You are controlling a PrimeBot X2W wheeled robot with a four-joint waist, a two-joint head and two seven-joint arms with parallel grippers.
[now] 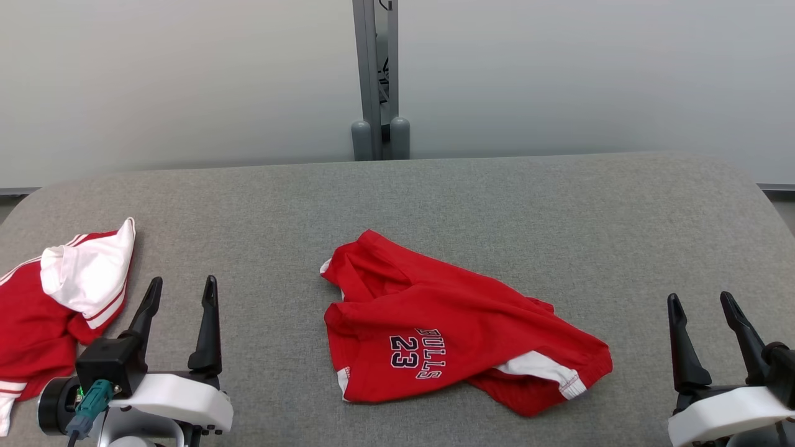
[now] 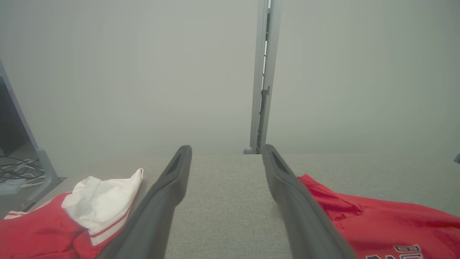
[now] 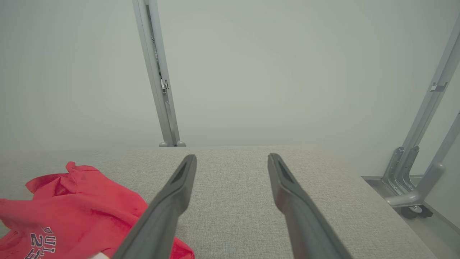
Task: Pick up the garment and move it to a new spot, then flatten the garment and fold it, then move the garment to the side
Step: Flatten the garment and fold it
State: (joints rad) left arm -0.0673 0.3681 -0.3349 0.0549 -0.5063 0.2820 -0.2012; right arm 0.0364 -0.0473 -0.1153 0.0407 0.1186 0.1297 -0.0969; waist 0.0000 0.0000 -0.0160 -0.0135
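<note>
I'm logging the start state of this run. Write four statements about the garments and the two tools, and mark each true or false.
1. The left tool is open. True.
2. The right tool grips the red Bulls garment. False: it is open, holding nothing, apart from the cloth.
3. The red Bulls garment lies crumpled, mid-table. True.
4. The red-and-white garment lies at the right edge. False: it lies at the robot's left of the grey table.

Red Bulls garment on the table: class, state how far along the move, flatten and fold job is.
Done: nothing visible; the red garment lies crumpled on the table. In hand: nothing; the left tool and right tool stand open and empty either side of it. Left: picking up, moving, flattening, folding, setting aside.
</note>
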